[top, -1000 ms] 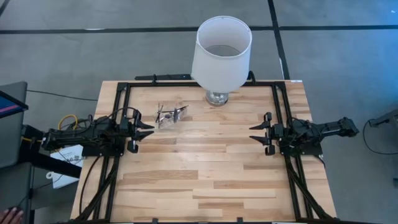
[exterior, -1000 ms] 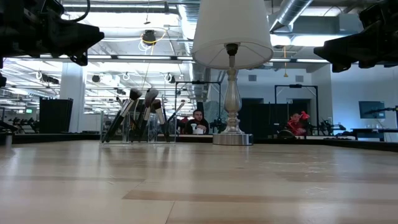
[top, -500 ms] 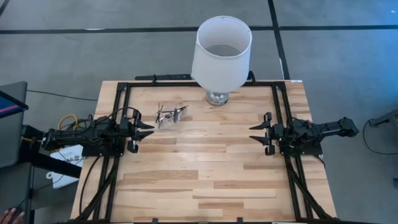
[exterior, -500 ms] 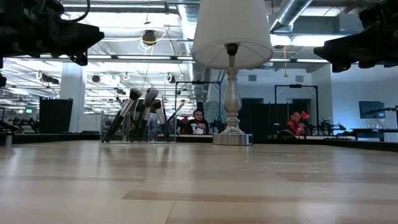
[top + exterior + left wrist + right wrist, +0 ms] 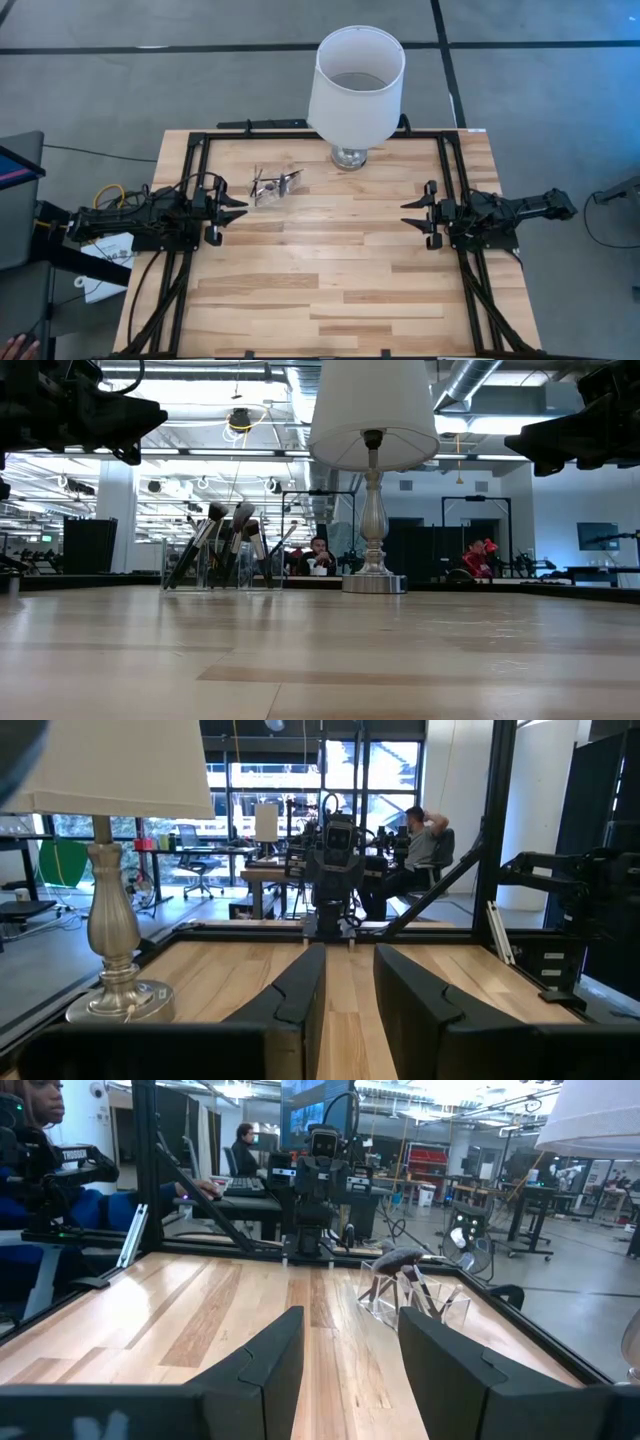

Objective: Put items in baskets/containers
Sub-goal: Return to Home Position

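Several makeup brushes (image 5: 225, 545) with dark handles and pale or dark tips stand bristles-up, leaning inside a clear plastic case (image 5: 215, 568). The case stands on the table's far left part (image 5: 273, 186) and shows in the right wrist view (image 5: 412, 1288). My left gripper (image 5: 237, 208) hovers mostly closed at the left edge, just near of the case. My right gripper (image 5: 411, 212) hovers open at the right edge. Each points at the other across the table, above the wood.
A tall lamp with a white shade (image 5: 357, 80) and a metal base (image 5: 349, 156) stands at the far edge, right of the case. A black frame (image 5: 200, 140) rims the table. Bare wood lies between the grippers and toward the near edge. People sit beyond the table.
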